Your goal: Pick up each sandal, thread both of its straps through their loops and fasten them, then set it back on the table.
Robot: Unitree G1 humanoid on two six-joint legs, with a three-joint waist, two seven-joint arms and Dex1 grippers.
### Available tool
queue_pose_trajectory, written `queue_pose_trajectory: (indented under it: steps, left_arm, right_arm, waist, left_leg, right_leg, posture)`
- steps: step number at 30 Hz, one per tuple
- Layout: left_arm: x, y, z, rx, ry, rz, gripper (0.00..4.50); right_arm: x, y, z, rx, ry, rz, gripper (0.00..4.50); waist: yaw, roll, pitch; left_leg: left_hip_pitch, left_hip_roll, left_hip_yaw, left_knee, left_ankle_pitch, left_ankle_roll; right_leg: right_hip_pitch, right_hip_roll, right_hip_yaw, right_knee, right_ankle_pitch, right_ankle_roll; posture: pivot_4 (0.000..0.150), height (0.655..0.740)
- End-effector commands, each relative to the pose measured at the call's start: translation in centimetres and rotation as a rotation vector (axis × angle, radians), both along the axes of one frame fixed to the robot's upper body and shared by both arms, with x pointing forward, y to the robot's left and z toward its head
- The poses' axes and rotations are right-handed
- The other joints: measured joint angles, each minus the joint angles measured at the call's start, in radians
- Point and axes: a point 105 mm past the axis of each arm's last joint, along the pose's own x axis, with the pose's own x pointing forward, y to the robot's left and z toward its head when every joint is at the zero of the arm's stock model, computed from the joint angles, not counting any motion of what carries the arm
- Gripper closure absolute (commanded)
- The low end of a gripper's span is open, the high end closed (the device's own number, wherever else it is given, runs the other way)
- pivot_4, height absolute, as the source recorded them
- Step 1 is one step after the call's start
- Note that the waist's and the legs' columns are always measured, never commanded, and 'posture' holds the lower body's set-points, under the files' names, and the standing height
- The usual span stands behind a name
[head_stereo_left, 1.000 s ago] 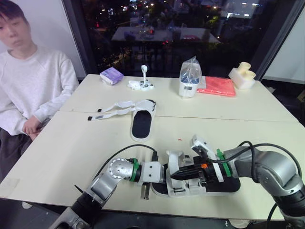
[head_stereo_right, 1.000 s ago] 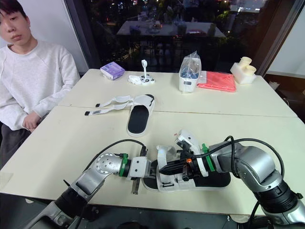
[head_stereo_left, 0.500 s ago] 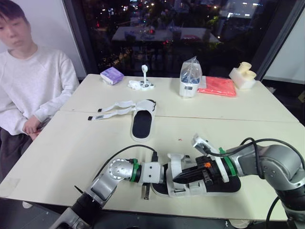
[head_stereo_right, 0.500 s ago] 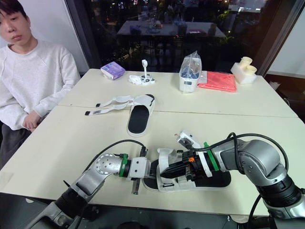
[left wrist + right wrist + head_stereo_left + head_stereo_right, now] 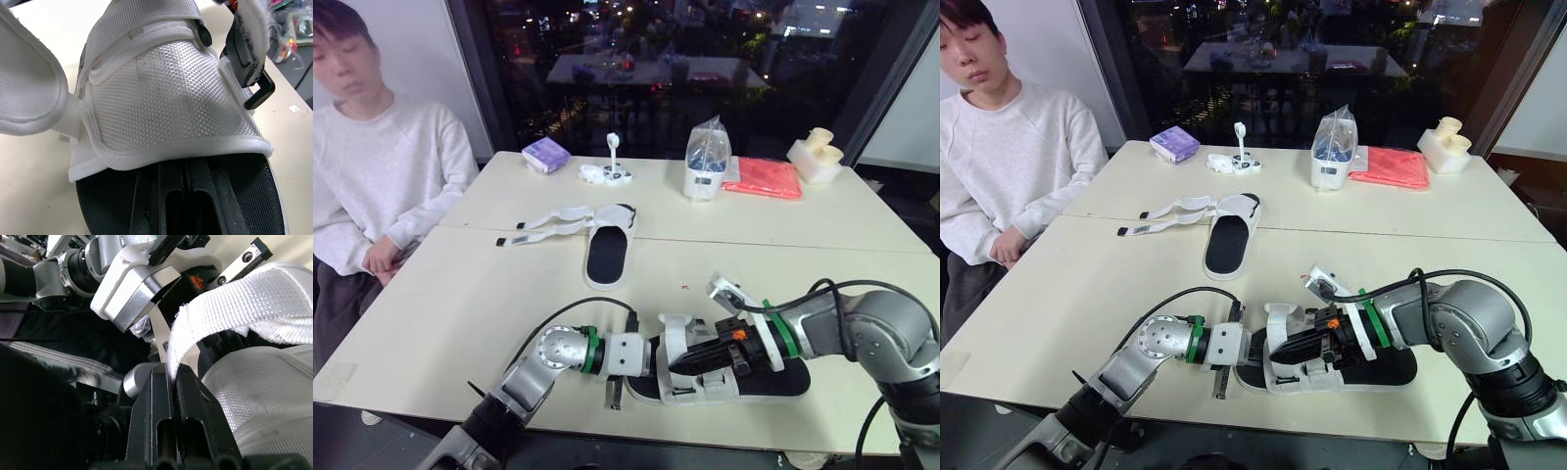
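Observation:
A white-strapped sandal with a black sole (image 5: pixel 744 380) lies near the table's front edge. My left gripper (image 5: pixel 646 360) is shut on the sole's end; in the left wrist view its fingers (image 5: pixel 188 196) clamp the black sole (image 5: pixel 244 191) under the white upper (image 5: pixel 166 98). My right gripper (image 5: pixel 680 362) reaches across the sandal and is shut on one white strap (image 5: pixel 234 308), pinched between its fingers (image 5: pixel 156 401). The other strap's end (image 5: pixel 724 291) sticks up free. A second sandal (image 5: pixel 605 253) lies farther back, its two straps (image 5: pixel 548 223) spread loose to the left.
A person (image 5: pixel 372 166) sits at the table's left side. Along the far edge stand a purple box (image 5: pixel 544 154), a small white gadget (image 5: pixel 607 172), a white container with a bag (image 5: pixel 705 162), a red cloth (image 5: pixel 762 178) and white cups (image 5: pixel 815 157).
My right arm has shifted slightly to the right while keeping the strap pinched. The near sandal and my left gripper have stayed in place.

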Motion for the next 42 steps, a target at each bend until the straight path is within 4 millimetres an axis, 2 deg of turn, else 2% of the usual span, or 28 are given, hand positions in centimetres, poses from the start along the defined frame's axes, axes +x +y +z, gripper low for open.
queue_pose_trajectory:
  steps: [1, 10, 17, 26, 30, 36, 42]
  left_arm:
    - [-0.5, 1.4, -4.3, 0.173, 0.121, 0.049, 4.50]
    - [-0.5, 1.5, -4.0, 0.175, 0.124, 0.055, 4.50]
    - [-0.7, 1.3, -4.1, 0.174, 0.126, 0.058, 4.50]
    - [-0.8, 1.3, -4.7, 0.179, 0.126, 0.052, 4.50]
    - [-1.0, 1.7, -4.7, 0.179, 0.123, 0.049, 4.50]
    - [-1.0, 1.7, -4.4, 0.177, 0.120, 0.047, 4.50]
    - [-0.6, 1.4, -4.1, 0.177, 0.117, 0.050, 4.50]
  right_arm:
    - [0.0, 0.3, 1.0, 0.028, -0.023, 0.015, 4.47]
    - [-0.1, 0.0, -0.1, -0.008, 0.041, 0.014, 4.47]
    - [-0.3, -0.2, -0.3, -0.021, 0.057, 0.020, 4.47]
    - [1.8, -0.6, -1.5, -0.067, -0.158, -0.029, 4.47]
    - [1.7, -0.6, -1.7, -0.078, -0.216, 0.006, 4.47]
    - [0.0, -0.4, -2.3, -0.117, -0.284, 0.117, 4.47]
    - [0.0, 0.3, -2.5, -0.128, -0.487, 0.186, 4.47]
  waist:
    - [0.000, 0.000, 0.000]
    - [-0.001, 0.000, 0.000]
    - [-0.001, 0.000, 0.000]
    - [0.000, 0.000, 0.000]
    - [0.001, 0.000, 0.001]
    - [0.000, 0.000, 0.001]
    - [0.000, 0.000, 0.001]
  left_leg:
    - [0.000, 0.000, 0.000, 0.000, 0.000, 0.000]
    - [-0.001, 0.000, 0.000, 0.000, 0.000, 0.000]
    - [-0.001, 0.000, 0.000, -0.001, 0.000, 0.000]
    - [-0.001, 0.000, 0.000, -0.001, 0.000, 0.000]
    - [-0.001, 0.000, 0.000, -0.001, 0.000, -0.001]
    - [-0.001, 0.000, 0.000, -0.001, 0.000, -0.001]
    - [-0.001, 0.000, 0.000, -0.002, 0.003, -0.005]
  right_leg:
    - [0.000, 0.000, 0.000, 0.000, 0.000, 0.000]
    - [-0.001, 0.000, 0.000, 0.000, 0.000, 0.000]
    - [-0.001, 0.000, 0.000, 0.000, 0.000, 0.000]
    - [-0.001, 0.000, 0.000, 0.000, 0.000, 0.000]
    - [-0.001, 0.000, 0.000, 0.000, 0.000, 0.000]
    - [-0.002, 0.000, 0.000, 0.000, 0.000, 0.001]
    - [-0.002, 0.000, 0.000, 0.000, -0.001, 0.003]
  posture:
    - [0.150, 0.7400]
    - [0.150, 0.7400]
    - [0.150, 0.7400]
    - [0.150, 0.7400]
    - [0.150, 0.7400]
    - [0.150, 0.7400]
    - [0.150, 0.7400]
